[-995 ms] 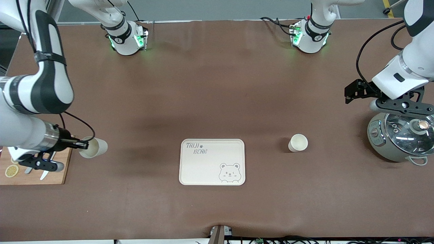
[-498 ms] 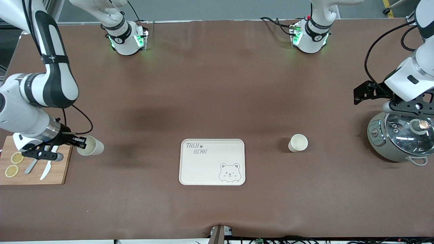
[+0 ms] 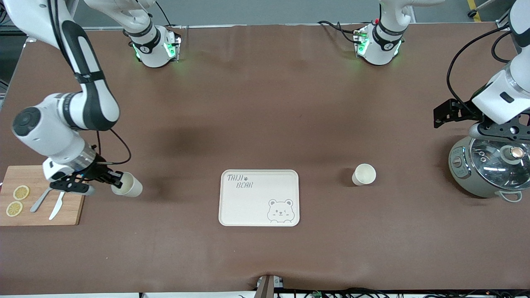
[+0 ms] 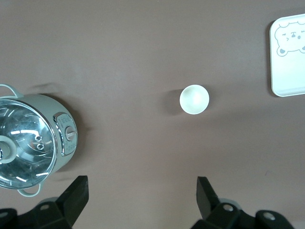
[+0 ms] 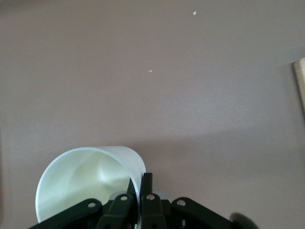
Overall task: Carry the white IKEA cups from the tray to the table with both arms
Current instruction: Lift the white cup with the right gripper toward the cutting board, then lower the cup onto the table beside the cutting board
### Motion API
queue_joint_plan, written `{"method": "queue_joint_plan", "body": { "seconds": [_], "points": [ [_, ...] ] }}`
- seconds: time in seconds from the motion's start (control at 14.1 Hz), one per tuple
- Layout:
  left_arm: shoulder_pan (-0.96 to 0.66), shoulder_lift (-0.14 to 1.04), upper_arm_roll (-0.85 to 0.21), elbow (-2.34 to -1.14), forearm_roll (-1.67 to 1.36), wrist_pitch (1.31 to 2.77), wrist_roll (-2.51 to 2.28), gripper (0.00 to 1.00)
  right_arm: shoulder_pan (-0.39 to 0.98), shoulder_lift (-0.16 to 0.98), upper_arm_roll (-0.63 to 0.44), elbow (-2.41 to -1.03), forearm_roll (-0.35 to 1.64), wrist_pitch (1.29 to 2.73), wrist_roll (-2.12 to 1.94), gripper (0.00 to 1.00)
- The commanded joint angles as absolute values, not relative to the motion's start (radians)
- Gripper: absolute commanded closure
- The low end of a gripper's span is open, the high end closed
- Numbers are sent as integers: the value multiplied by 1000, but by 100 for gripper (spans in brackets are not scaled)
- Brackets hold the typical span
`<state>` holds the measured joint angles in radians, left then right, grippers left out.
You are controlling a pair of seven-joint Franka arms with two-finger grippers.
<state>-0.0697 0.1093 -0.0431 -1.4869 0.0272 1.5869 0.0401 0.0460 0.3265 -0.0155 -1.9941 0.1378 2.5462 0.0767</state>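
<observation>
My right gripper (image 3: 117, 179) is shut on the rim of one white IKEA cup (image 3: 128, 186), holding it tilted over the bare table beside the wooden board. In the right wrist view its fingers pinch the cup's wall (image 5: 90, 183), one finger inside and one outside. The second white cup (image 3: 364, 174) stands upright on the table between the bear tray (image 3: 259, 197) and the grey pot (image 3: 488, 166); it also shows in the left wrist view (image 4: 194, 99). My left gripper (image 4: 141, 191) is open and empty, up in the air near the pot at the left arm's end.
A wooden cutting board (image 3: 41, 203) with lemon slices, and two knives lies at the right arm's end. The grey pot with glass lid (image 4: 28, 140) stands at the left arm's end. The bear tray holds nothing.
My right gripper has lowered its cup beside the board. My left arm has drawn back a little toward its end of the table.
</observation>
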Motion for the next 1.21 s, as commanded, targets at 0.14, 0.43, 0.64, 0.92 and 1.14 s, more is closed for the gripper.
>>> {"method": "queue_joint_plan", "body": {
  "seconds": [0.14,0.43,0.64,0.92,1.14],
  "points": [
    [-71,100,-48,-1477,32,1580,46,0,74,362,-18,-2046,164,2658,72,100],
    [-71,97,-49,-1476,32,1580,55,0,92,414,-17,-2065,163,2744,72,100],
    [-78,95,-55,-1476,31,1580,41,0,101,437,-17,-2068,163,2784,71,100],
    [-81,89,-57,-1476,29,1580,38,0,113,462,-18,-2074,163,2830,71,100],
    [-81,94,-55,-1477,29,1580,37,0,117,472,-18,-2075,163,2853,71,100]
  ]
}}
